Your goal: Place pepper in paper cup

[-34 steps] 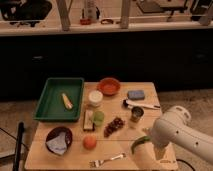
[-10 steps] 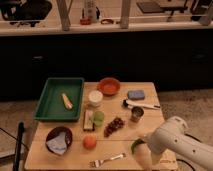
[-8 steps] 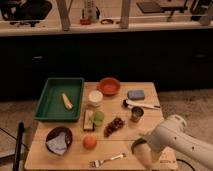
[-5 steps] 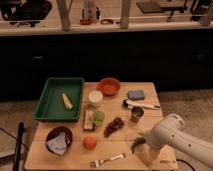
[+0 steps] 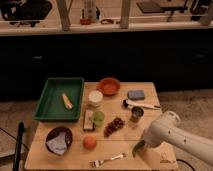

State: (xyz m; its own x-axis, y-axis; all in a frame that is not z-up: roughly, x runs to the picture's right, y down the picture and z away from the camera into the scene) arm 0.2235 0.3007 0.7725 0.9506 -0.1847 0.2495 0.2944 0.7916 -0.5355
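**Hovering at the table's front right corner, pepper at my pincer**

My pincer (image 5: 143,145) sits at the end of my smooth white arm, low over the pale wooden table (image 5: 150,92). The pepper (image 5: 137,149), slim and glossy green, juts from it, slanting towards the picture's lower left. I cannot tell whether I am clamping it or only touching it, because my wrist hides the join. The paper cup (image 5: 95,97), a short cream cylinder with a wide round mouth, stands upright well apart from me, up and to the left. Between us lie dark grapes (image 5: 115,126) and a small light-green cup (image 5: 98,118). A dark metal cup (image 5: 136,114) stands nearer me.
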